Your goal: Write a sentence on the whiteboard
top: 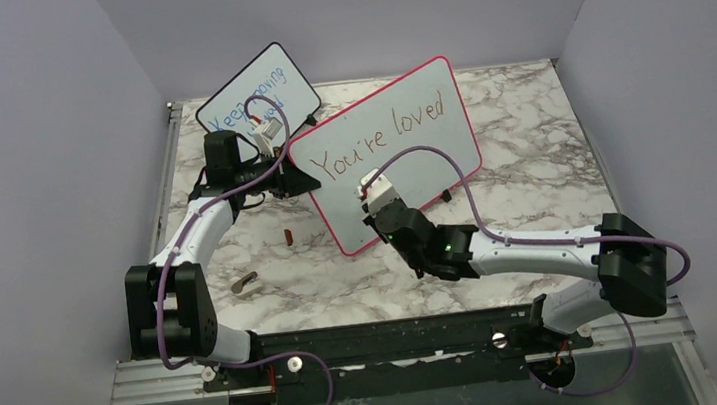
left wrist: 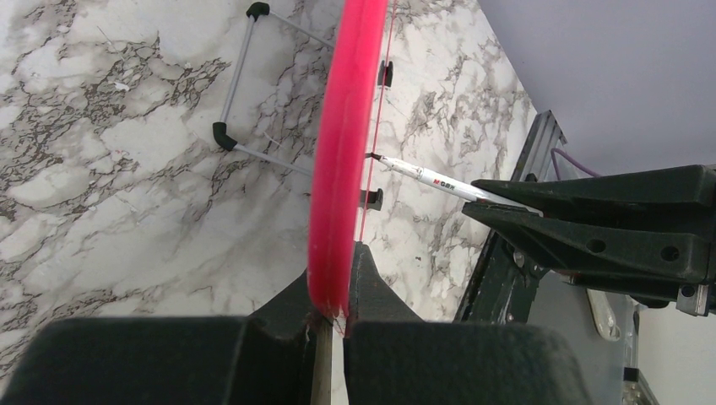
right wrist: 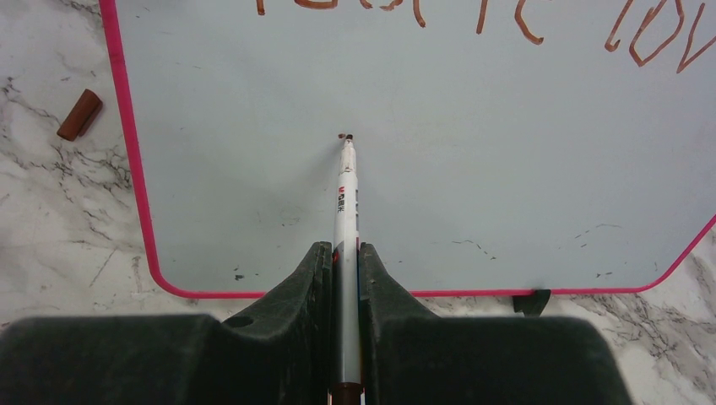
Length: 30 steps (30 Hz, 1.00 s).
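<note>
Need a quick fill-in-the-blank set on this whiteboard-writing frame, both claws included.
1. The left claw is shut on the ____ frame of the large rectangular white whiteboard.
2. The right claw is shut on a slim white ____.
3. The brownish-red handwriting on the whiteboard reads "You're ____".
4. The smaller black-framed board behind carries ____ writing.

Missing words: pink; marker; loved; blue.
</note>
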Each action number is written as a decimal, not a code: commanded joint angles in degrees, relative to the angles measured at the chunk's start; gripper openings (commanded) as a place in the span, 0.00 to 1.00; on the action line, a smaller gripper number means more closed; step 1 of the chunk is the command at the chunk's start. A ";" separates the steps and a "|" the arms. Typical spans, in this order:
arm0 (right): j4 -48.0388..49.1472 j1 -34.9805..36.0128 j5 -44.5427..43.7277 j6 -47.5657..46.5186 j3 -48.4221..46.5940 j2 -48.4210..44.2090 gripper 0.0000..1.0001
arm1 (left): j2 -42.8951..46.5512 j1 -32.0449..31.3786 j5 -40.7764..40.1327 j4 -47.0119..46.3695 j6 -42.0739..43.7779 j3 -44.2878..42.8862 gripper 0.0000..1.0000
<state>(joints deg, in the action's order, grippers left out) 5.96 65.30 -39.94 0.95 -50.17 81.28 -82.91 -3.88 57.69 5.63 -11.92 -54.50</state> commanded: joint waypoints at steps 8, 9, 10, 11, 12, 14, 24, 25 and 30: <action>-0.15 0.27 4.95 -1.95 -1.00 0.65 0.01 | 0.17 0.48 -6.28 2.55 0.42 0.71 0.00; -0.34 0.27 5.27 -1.91 -0.85 0.50 0.01 | 0.13 0.50 -6.28 2.55 0.47 0.71 0.00; -0.72 0.27 5.57 -1.80 -0.86 0.40 0.01 | 0.17 0.49 -6.28 2.55 0.43 0.71 0.00; -1.09 0.27 5.84 -1.77 -0.81 0.38 0.00 | 0.16 0.54 -6.28 2.52 0.43 0.71 0.00; -1.50 0.27 6.11 -1.68 -0.88 0.38 0.00 | 0.08 0.54 -6.28 2.54 0.46 0.71 0.00; -1.98 0.27 6.77 -1.40 -0.63 0.05 0.01 | 0.12 0.53 -6.27 2.55 0.46 0.71 0.00; -5.67 0.27 7.32 -1.08 0.54 -0.52 0.00 | 0.21 0.50 -6.45 2.59 0.58 0.71 0.00; -5.84 0.27 7.00 -1.11 0.67 -0.51 0.00 | 0.19 0.50 -6.45 2.63 0.56 0.71 0.00; -7.92 0.27 5.80 0.54 1.62 -0.87 0.00 | 0.08 0.45 -6.54 2.72 0.59 0.71 0.00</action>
<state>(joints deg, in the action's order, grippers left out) 2.20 65.32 -34.94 -0.03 -50.17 80.95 -82.91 -3.88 57.56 5.72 -11.68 -54.50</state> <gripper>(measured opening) 0.170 0.040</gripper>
